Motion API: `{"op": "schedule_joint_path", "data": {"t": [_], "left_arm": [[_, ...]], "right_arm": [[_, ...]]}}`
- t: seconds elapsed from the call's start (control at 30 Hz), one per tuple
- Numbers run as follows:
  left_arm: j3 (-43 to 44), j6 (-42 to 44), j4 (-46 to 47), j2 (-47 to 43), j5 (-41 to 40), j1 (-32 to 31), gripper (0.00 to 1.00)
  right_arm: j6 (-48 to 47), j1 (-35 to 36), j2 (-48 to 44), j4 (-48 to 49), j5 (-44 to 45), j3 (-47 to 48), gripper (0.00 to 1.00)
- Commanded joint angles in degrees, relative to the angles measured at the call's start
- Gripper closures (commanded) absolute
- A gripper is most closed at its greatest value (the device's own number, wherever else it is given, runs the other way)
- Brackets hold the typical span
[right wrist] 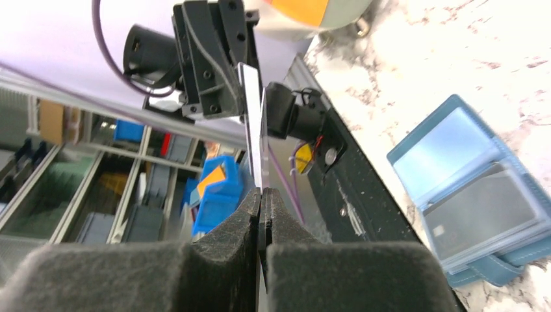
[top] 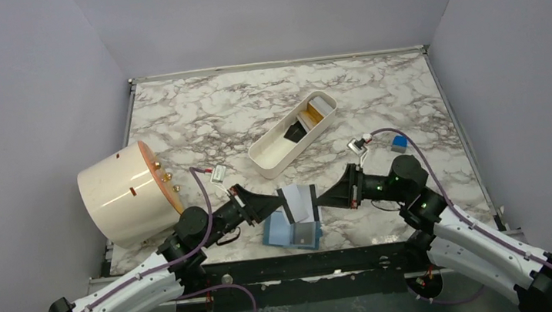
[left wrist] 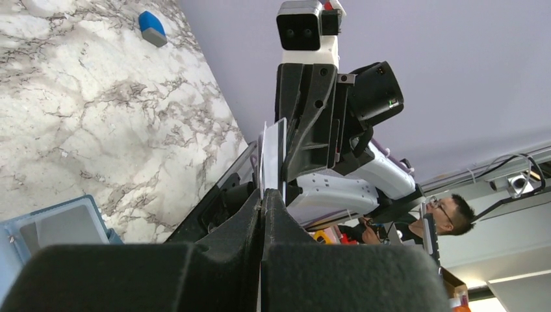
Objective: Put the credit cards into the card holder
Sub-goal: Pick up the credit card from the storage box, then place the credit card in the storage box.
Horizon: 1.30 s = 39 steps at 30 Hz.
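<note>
Two grey-white cards [top: 301, 202], dark stripes | left gripper [top: 278, 202], right gripper [top: 322, 197] pinch one each | teal card holder [top: 290, 234] open

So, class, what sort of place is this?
Probably a robotics lab test cell: plain grey walls box in a marble-patterned table, the left arm and right arm are bolted at its edge, and shelves of storage bins lie beyond.
</note>
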Motion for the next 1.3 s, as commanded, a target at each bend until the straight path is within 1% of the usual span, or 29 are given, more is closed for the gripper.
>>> {"op": "schedule_joint_path", "data": {"t": [0.0,0.1,0.2,0.3,0.4,0.47,0.57,0.67,0.8,0.87,0.93,1.03,1.17,1.27], "left_arm": [[-0.6,0.5,-1.7,-2.0,-1.6,0.3,1.00],[-0.8,-2.4,-1.4,-2.4,-0.8,0.4,1.00],[-0.7,-4.5,-0.7,-3.2,0.2,0.4,1.00],[-0.8,-5.4,-0.8,-4.3,0.1,0.4,1.00],[-1.6,-5.8,-2.1,-4.1,-0.1,0.4,1.00],[-2.2,-6.0,-3.5,-3.4,0.2,0.3,1.00],[-3.7,-5.9,-4.1,-2.9,0.7,0.4,1.00],[-3.6,-4.0,-8.1,-2.6,0.4,0.5,1.00],[-1.7,0.7,-14.8,-2.8,0.8,0.5,1.00],[-1.3,1.8,-17.8,-3.2,0.2,0.5,1.00],[-1.6,1.8,-19.0,-3.6,0.2,0.5,1.00],[-1.3,2.2,-21.4,-3.6,0.3,0.6,1.00],[-0.3,3.4,-23.2,-2.6,1.4,0.7,1.00],[0.3,3.8,-24.3,-1.5,1.5,0.8,1.00]], "right_arm": [[-2.8,0.0,-2.6,-8.5,8.5,2.5,0.99],[-1.6,0.0,-2.8,-9.7,11.2,2.6,0.99],[-0.9,0.0,-3.1,-11.6,16.1,3.5,0.99],[-2.5,0.0,-2.2,-13.6,22.2,5.9,0.99],[-5.7,0.0,1.6,-14.2,26.8,9.8,0.99],[-10.1,0.0,5.3,-15.6,30.4,13.2,0.99],[-17.6,0.0,12.1,-18.6,38.9,19.4,0.99],[-24.9,0.0,19.8,-19.6,44.6,26.1,0.99],[-32.8,0.0,31.0,-21.5,47.8,36.8,0.99],[-36.0,0.0,36.9,-24.1,49.0,43.0,0.99],[-39.0,0.0,43.3,-27.2,50.6,48.9,0.99],[-44.0,0.0,50.1,-30.9,54.2,55.7,0.99],[-51.8,0.0,56.1,-33.0,60.6,60.6,0.99],[-57.6,0.0,59.4,-34.5,63.2,63.2,0.99]]}}
